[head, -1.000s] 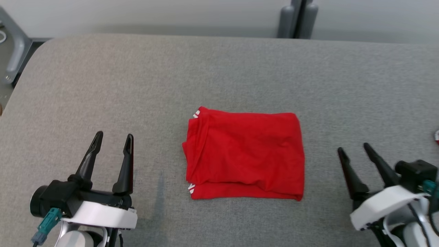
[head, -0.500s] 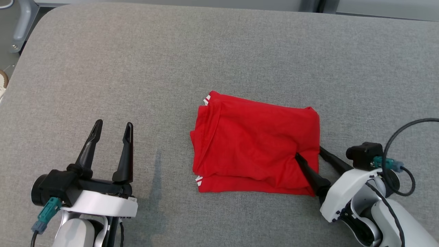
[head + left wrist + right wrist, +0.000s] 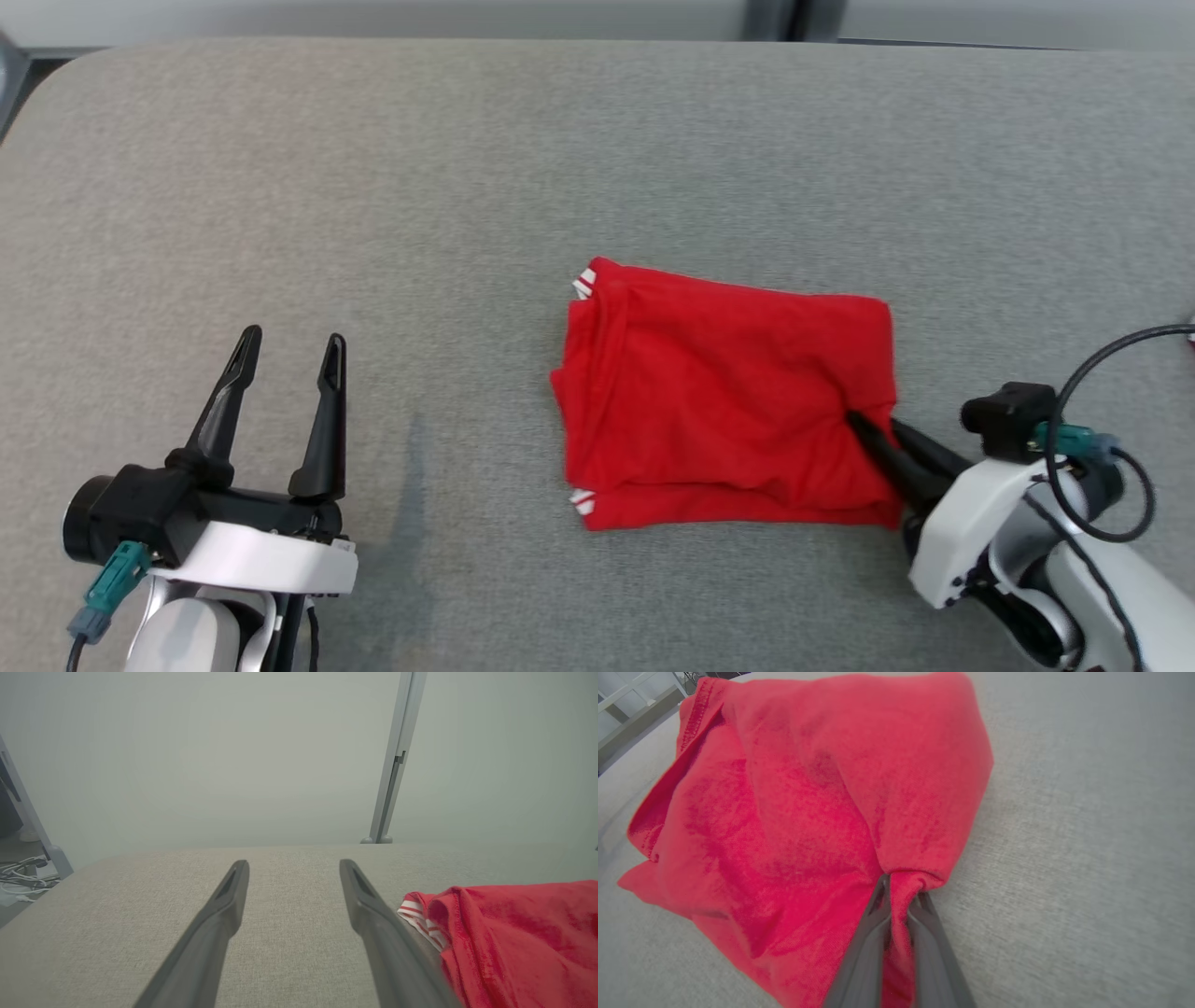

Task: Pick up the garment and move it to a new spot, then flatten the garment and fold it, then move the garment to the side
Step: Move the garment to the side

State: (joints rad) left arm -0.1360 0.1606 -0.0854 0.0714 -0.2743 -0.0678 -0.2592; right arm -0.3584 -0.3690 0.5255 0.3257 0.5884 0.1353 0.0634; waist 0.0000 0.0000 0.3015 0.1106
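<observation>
A red garment lies folded into a rectangle on the grey padded table, with white-striped trim at its left corners. My right gripper is shut on the garment's right edge, and the cloth bunches around the fingertips. In the right wrist view the garment is pinched between the two dark fingers, with a fold of cloth squeezed in the narrow gap. My left gripper stands open at the lower left, well apart from the garment. In the left wrist view the garment lies to the right of my open left gripper.
The table's far edge runs along the top, with a grey upright post and a pale wall behind it. Cables lie on the floor beyond the table's left end. Bare grey cloth spreads left of the garment.
My right gripper has shut on the garment's right edge, where its fingers straddled the cloth before. The head camera has shifted, so the whole scene sits differently. The left gripper holds its pose.
</observation>
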